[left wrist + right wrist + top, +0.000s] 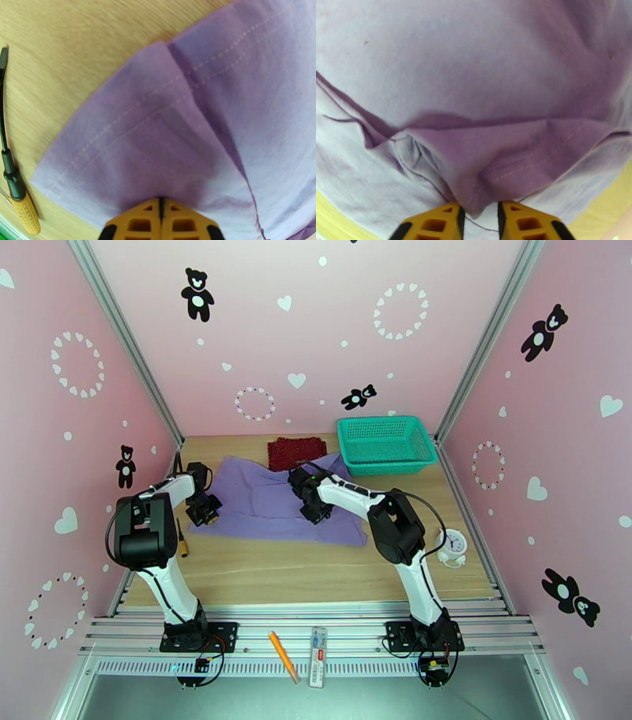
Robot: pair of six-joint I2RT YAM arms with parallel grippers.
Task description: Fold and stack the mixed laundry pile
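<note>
The lavender-purple T-shirt (272,499) lies spread across the middle of the wooden table. Behind it, touching its far edge, sits the dark red dotted cloth (296,451). My left gripper (204,513) is at the shirt's left edge. In the left wrist view its orange fingers (147,221) are pressed together over a sleeve-like flap of the T-shirt (166,130). My right gripper (314,512) is over the shirt's centre-right. Close up, a bunched fold of the T-shirt (501,165) runs down between the right gripper's (478,215) slightly parted fingers.
A teal mesh basket (386,444) stands at the back right. A yellow-handled screwdriver (182,543) (20,203) lies left of the shirt. A small white clock (453,545) sits by the right arm. An orange pen (283,656) lies on the front rail. Pink walls close in on three sides.
</note>
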